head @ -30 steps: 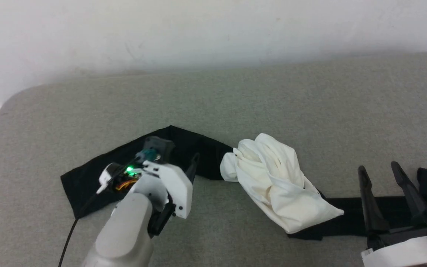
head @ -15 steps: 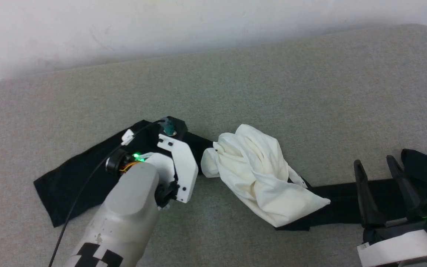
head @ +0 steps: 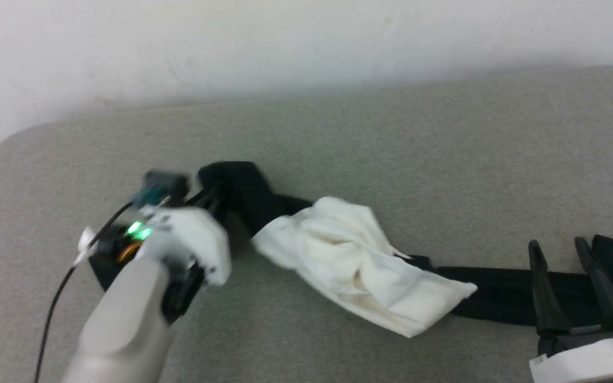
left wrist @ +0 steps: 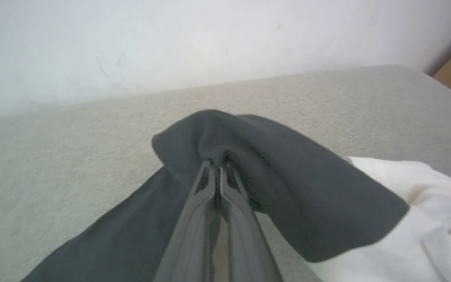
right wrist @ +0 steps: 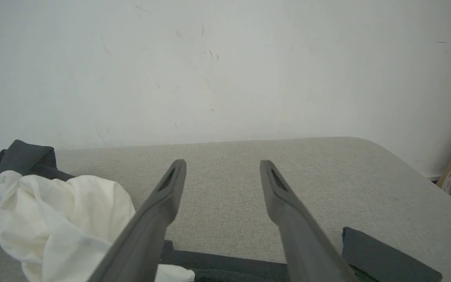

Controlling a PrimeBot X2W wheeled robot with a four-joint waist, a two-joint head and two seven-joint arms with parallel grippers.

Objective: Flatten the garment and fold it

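Free cushion (head: 418, 149) btwn garment (head: 349, 260) & wall (head: 285, 42)

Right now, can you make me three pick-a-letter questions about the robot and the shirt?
1. Where is the garment's white part? A on the grey cushion; B on the floor; C hanging on the wall.
2. What colour is the sleeve in the left gripper? A red; B black; C yellow.
3. How is the right gripper? A shut on the sleeve; B shut on nothing; C open, holding nothing.
Answers: A, the head view shows it there; B, the pinched cloth is black; C, its fingers stand apart.
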